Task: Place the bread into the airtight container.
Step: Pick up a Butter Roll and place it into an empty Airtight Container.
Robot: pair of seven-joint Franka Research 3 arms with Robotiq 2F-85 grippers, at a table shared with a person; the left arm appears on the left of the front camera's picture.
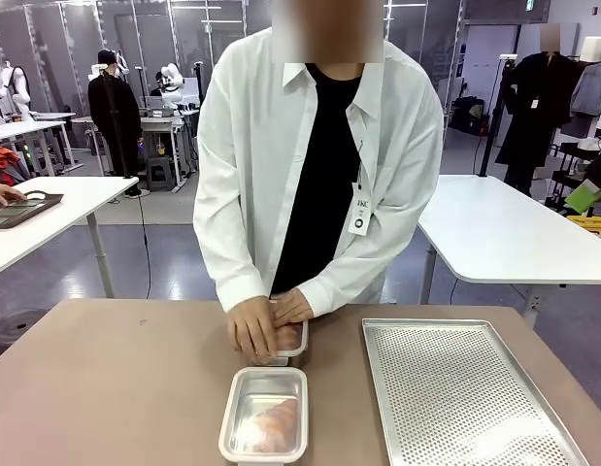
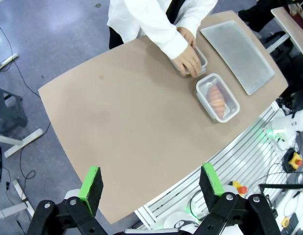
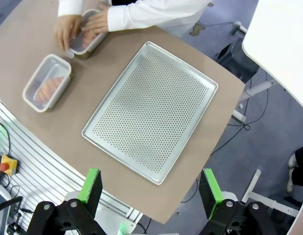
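A clear airtight container (image 1: 265,415) (image 2: 217,97) (image 3: 47,82) sits open near the table's front edge with a piece of orange-brown bread (image 1: 271,425) (image 2: 216,96) (image 3: 47,86) lying in it. Behind it a second clear container (image 1: 290,337) (image 2: 200,59) (image 3: 85,40) rests under both of the person's hands (image 1: 253,326) (image 2: 189,61) (image 3: 69,31). My left gripper (image 2: 151,182) hovers high above the table, open and holding nothing. High over the tray side, my right gripper (image 3: 149,186) is also open with nothing between its fingers.
A perforated metal tray (image 1: 464,388) (image 2: 238,48) (image 3: 150,110) lies flat on the right of the brown table (image 1: 106,388). The person in a white shirt stands at the far edge. White tables stand behind.
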